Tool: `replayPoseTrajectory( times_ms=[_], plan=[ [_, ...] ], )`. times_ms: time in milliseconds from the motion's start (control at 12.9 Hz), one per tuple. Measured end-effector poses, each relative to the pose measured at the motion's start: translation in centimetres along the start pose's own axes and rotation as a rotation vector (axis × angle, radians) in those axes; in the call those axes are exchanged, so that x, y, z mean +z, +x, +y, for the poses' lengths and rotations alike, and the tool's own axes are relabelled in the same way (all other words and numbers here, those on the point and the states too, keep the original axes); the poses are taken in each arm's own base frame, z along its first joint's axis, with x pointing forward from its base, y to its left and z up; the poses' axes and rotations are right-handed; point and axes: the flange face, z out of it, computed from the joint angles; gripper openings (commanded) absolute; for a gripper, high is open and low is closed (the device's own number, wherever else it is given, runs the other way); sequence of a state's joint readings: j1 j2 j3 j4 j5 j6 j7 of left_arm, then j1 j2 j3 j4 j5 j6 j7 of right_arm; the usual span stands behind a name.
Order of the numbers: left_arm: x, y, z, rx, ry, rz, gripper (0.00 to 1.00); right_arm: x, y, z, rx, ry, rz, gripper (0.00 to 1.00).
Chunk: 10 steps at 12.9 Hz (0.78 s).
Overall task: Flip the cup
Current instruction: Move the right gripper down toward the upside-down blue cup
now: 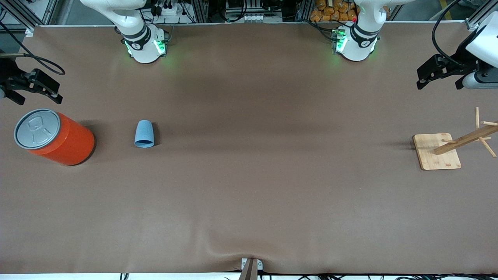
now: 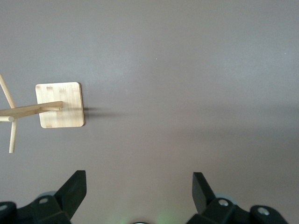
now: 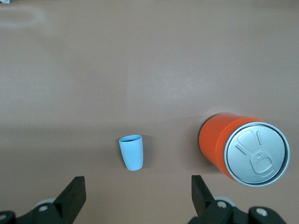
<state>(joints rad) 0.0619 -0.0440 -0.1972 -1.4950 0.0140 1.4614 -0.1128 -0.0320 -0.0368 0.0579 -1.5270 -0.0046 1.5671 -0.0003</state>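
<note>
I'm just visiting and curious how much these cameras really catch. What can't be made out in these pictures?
- Cup: front view shows it lies on its side; its inside is only partly seen.
- Wooden rack: its pegs are cut off by the front view's edge.
- Right gripper: open; its arm runs off the front view's edge.
- Left gripper: open; partly cut off there too.
- Orange can: the lid's markings are clear in the right wrist view.

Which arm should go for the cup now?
Right. The cup lies on its side at the right arm's end, beside the orange can; the open right gripper views it. The left gripper hangs near the wooden rack.
</note>
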Motion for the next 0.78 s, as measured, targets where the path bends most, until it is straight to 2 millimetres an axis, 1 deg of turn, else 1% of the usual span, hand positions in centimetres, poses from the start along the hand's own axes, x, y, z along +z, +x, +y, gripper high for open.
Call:
replayPoseTrajectory(
  times_ms=[543, 621, 776],
  plan=[
    [-0.2, -0.1, -0.4, -0.006, 0.0, -0.004, 1.0, 0.2, -0.2, 0.0, 0.0, 0.0, -0.022, 1.0],
    [-0.3, -0.1, -0.4, -0.007, 0.0, 0.0, 1.0, 0.4, -0.1, 0.0, -0.001, 0.0, -0.025, 1.0],
    [-0.4, -0.1, -0.5, -0.008, 0.0, 0.002, 1.0, 1.3, 0.3, 0.0, -0.002, 0.001, -0.042, 1.0]
  ],
)
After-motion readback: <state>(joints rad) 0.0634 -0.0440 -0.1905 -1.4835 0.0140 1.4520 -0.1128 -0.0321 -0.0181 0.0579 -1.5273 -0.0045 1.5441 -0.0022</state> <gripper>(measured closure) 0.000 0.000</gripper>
